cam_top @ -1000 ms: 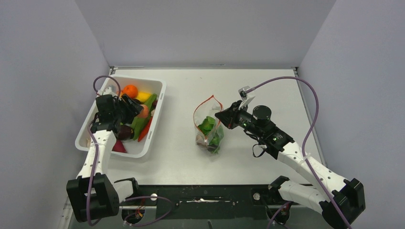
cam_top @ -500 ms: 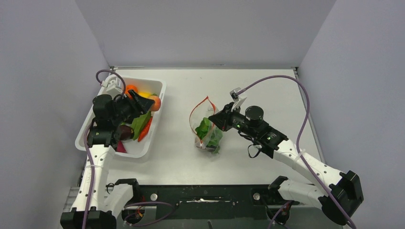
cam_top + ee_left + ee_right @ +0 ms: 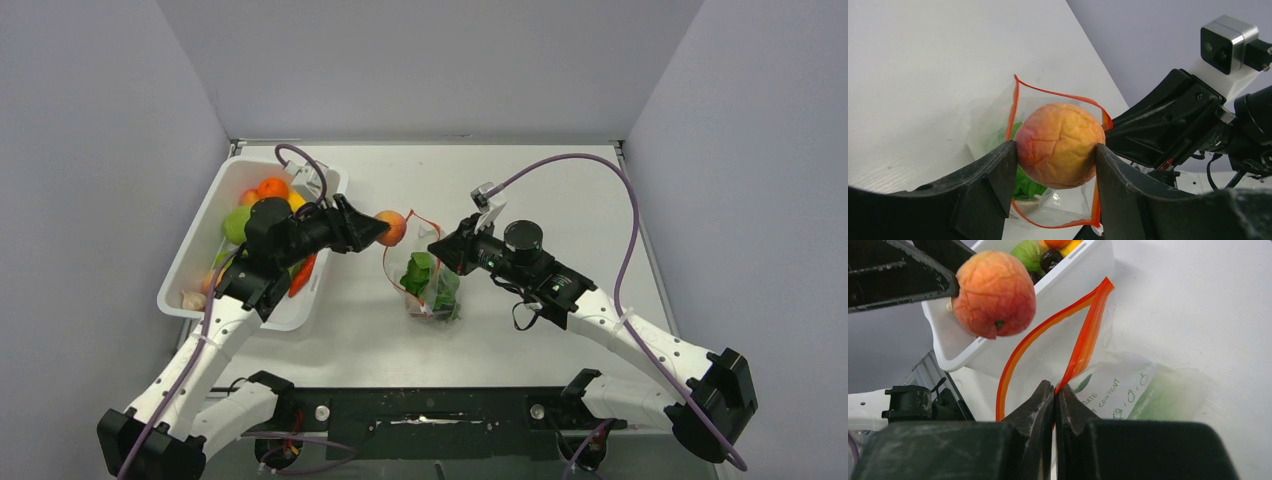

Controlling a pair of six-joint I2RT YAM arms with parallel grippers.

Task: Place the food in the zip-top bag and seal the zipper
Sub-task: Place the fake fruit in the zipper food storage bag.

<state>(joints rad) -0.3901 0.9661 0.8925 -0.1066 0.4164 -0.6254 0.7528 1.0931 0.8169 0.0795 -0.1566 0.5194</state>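
My left gripper [image 3: 382, 231] is shut on a peach [image 3: 392, 228] and holds it in the air at the left rim of the zip-top bag's mouth; in the left wrist view the peach [image 3: 1058, 144] sits between both fingers above the open mouth. The clear zip-top bag [image 3: 428, 280] stands open mid-table with green lettuce [image 3: 418, 268] inside. Its red-orange zipper [image 3: 1083, 335] forms an open loop. My right gripper [image 3: 440, 247] is shut on the zipper edge at the bag's right rim, holding it up [image 3: 1054, 390]. The peach also shows in the right wrist view [image 3: 994, 294].
A white bin [image 3: 188, 262] at the left holds more toy food: an orange [image 3: 272, 187], a green piece [image 3: 236, 222], a red piece [image 3: 304, 275]. The bin's near corner [image 3: 1063, 275] lies to the left of the bag. Walls close in left, right and back.
My left arm has lifted the peach out of the bin and carried it right to the bag's mouth. My right gripper has kept its hold on the zipper edge, shifting slightly left.
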